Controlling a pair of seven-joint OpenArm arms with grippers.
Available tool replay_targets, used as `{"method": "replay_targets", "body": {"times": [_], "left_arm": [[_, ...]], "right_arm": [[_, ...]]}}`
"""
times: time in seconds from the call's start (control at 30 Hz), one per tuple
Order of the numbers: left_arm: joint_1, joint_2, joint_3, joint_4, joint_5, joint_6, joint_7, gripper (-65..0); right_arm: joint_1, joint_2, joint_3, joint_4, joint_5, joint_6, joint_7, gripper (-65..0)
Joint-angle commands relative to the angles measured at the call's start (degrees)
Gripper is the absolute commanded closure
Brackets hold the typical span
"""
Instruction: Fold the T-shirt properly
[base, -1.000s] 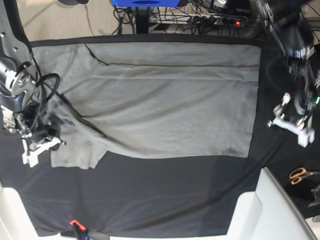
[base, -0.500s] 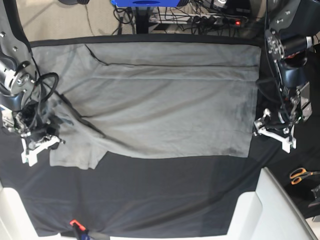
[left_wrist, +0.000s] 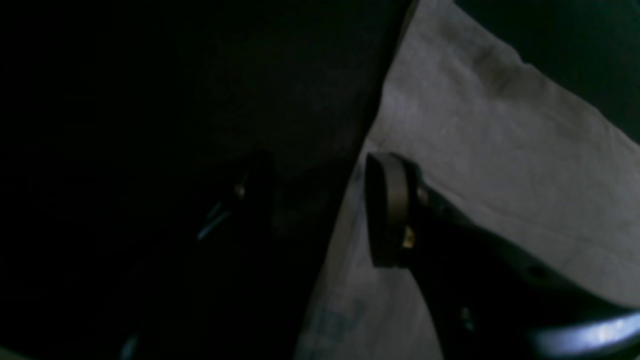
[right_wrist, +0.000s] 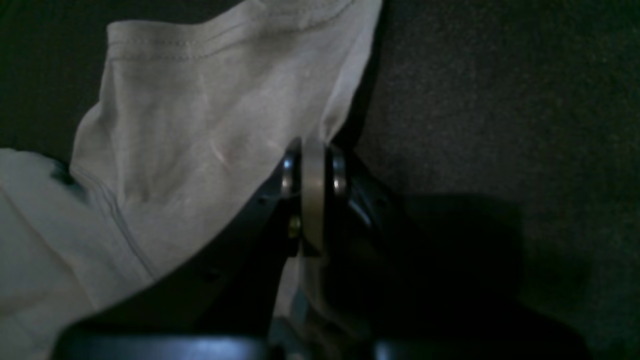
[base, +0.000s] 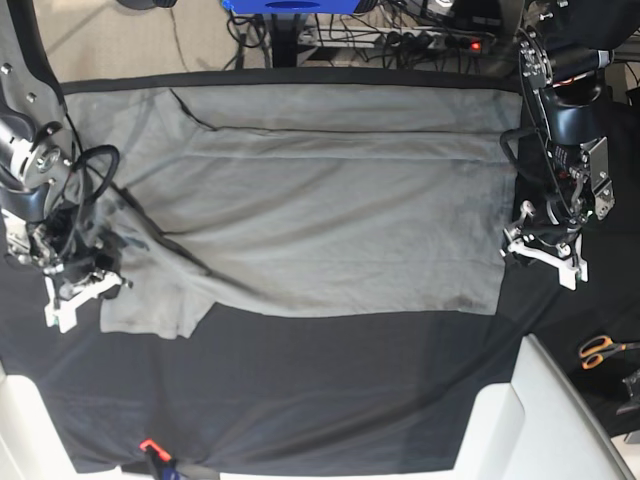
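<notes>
Since a second ago, the left gripper (base: 541, 250) has been coming down and in from outside to the hem edge of the plain light grey cotton T-shirt (base: 320, 200), while the right gripper (base: 75, 290) is staying put at the sleeve.

Left wrist view: the fingers (left_wrist: 387, 210) are standing apart, one over the shirt's edge, the other dim over the large black cloth (left_wrist: 175, 100); whether they are touching fabric is hard to say in this gloom.

Right wrist view: the fingers (right_wrist: 332, 175) are pressing together, pinching the sleeve by its side edge.

Base view: the shirt is lying spread flat on the black cloth covering the desk, neck end toward the right arm, orange-handled scissors (base: 600, 350) lying well apart.
</notes>
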Motion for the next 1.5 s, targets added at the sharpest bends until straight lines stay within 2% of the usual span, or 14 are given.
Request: {"method": "replay_targets", "body": {"times": [0.0,0.13,0.23,0.63,0.7,0.77,0.8,1.17,1.23,1.37,1.47], "left_arm": [[0.3,0.4,0.2,-0.3,1.2,0.2,3.5,-26.8],[0.3,2.0,0.3,-0.3,1.3,0.2,3.6,-26.8],[0.3,3.0,3.5,-0.3,1.2,0.2,3.6,-26.8],[0.3,2.7,4.9,-0.4,1.5,0.2,3.5,-25.7],[0.3,2.7,4.9,-0.4,1.5,0.2,3.5,-17.8],[0.3,2.7,4.9,-0.4,1.6,0.2,3.5,-1.6],[0.3,2.7,5.1,-0.4,1.6,0.2,3.5,0.0],[1.6,2.4,4.8,0.6,1.3,0.4,3.6,0.0],[3.0,1.7,4.8,3.1,1.2,0.4,3.7,0.0],[7.1,1.4,4.7,11.2,1.2,0.4,8.5,0.0],[9.8,1.4,4.7,16.2,1.2,0.4,9.7,0.0]], "right_arm": [[1.8,0.7,-0.1,0.9,0.4,0.3,1.0,0.0],[1.8,0.7,-0.1,0.9,0.4,0.3,1.0,0.0],[1.8,0.7,-0.1,0.9,0.4,0.3,1.0,0.0],[1.7,0.7,-0.1,0.9,0.4,0.3,1.0,0.0],[1.7,0.7,0.0,0.9,0.4,0.3,1.0,0.0],[1.7,0.7,0.0,0.9,0.4,0.3,1.0,0.0],[1.7,0.7,0.0,0.9,0.4,0.3,1.0,0.0],[1.7,0.7,0.0,0.9,0.4,0.3,1.0,0.0],[1.7,0.7,0.0,0.9,0.4,0.3,1.0,0.0],[1.6,0.7,0.0,0.9,0.4,0.3,1.0,0.0],[1.6,0.6,0.0,0.9,0.4,0.3,1.0,0.0]]}}
